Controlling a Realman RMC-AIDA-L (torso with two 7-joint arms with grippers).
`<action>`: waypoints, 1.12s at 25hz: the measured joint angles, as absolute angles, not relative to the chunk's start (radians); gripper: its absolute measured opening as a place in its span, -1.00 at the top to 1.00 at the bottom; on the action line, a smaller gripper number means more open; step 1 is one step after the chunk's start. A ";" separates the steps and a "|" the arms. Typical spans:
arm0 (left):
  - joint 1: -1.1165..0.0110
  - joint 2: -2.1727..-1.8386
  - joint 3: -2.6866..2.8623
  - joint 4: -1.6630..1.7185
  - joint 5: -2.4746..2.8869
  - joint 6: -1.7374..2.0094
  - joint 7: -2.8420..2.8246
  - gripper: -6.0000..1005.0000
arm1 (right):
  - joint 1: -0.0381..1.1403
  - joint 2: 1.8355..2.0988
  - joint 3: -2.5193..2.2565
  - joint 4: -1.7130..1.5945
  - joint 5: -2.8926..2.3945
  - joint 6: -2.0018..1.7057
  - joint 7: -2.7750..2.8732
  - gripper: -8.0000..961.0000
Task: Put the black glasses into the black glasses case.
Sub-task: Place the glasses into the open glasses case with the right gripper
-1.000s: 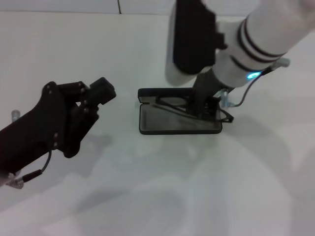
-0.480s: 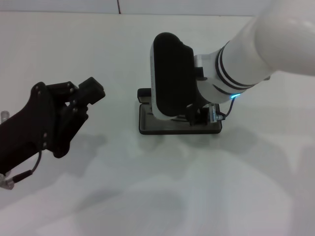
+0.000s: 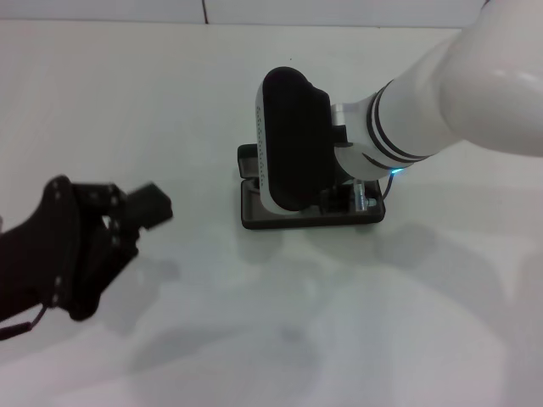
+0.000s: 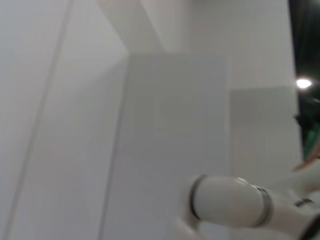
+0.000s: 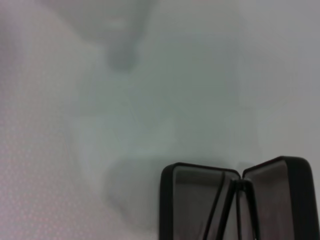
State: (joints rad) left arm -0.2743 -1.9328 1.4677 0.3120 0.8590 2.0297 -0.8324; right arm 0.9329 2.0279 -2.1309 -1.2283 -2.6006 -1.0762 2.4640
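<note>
The black glasses case point(image 3: 252, 214) lies open in the middle of the white table, mostly covered by my right arm. In the right wrist view its two halves point(image 5: 196, 200) show grey lining. Thin black bars point(image 5: 224, 202) run across the lining near the hinge and look like the black glasses' temple arms. The lenses are hidden. In the head view the glasses are hidden under my right wrist. My right gripper point(image 3: 355, 200) is low over the case's right end. My left gripper point(image 3: 140, 212) hangs apart at the front left, well clear of the case.
The white table point(image 3: 280, 339) extends all round the case. A seam in the back wall point(image 3: 204, 10) shows at the far edge. The left wrist view shows pale wall panels, a white arm joint point(image 4: 227, 202) and a dark background with a bright light at the right edge.
My right arm has swung down over the case, and the glasses it carried above the case are now hidden. My left arm has drawn back toward the front left.
</note>
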 joint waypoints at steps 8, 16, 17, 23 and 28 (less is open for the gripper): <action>-0.275 -1.927 1.464 0.307 0.912 2.030 -0.832 0.89 | 0.932 2.028 -2.143 -1.243 -2.602 -1.083 2.465 0.76; -0.273 -1.928 1.464 0.307 0.913 2.029 -0.828 0.89 | 0.932 2.028 -2.145 -1.253 -2.609 -1.104 2.465 0.76; -0.271 -1.929 1.465 0.307 0.913 2.029 -0.825 0.89 | 0.932 2.028 -2.145 -1.255 -2.616 -1.115 2.465 0.76; -0.237 -1.936 1.462 0.311 0.897 2.029 -0.798 0.89 | 0.933 2.028 -2.159 -1.256 -2.639 -1.122 2.465 0.76; -0.217 -1.947 1.473 0.296 0.913 2.029 -0.768 0.89 | 0.938 2.028 -2.178 -1.256 -2.653 -1.123 2.465 0.76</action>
State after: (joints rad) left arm -0.2167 -1.9473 1.4727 0.2958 0.9133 2.0294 -0.7683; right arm 0.9375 2.0278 -2.1782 -1.2564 -2.6527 -1.1228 2.4650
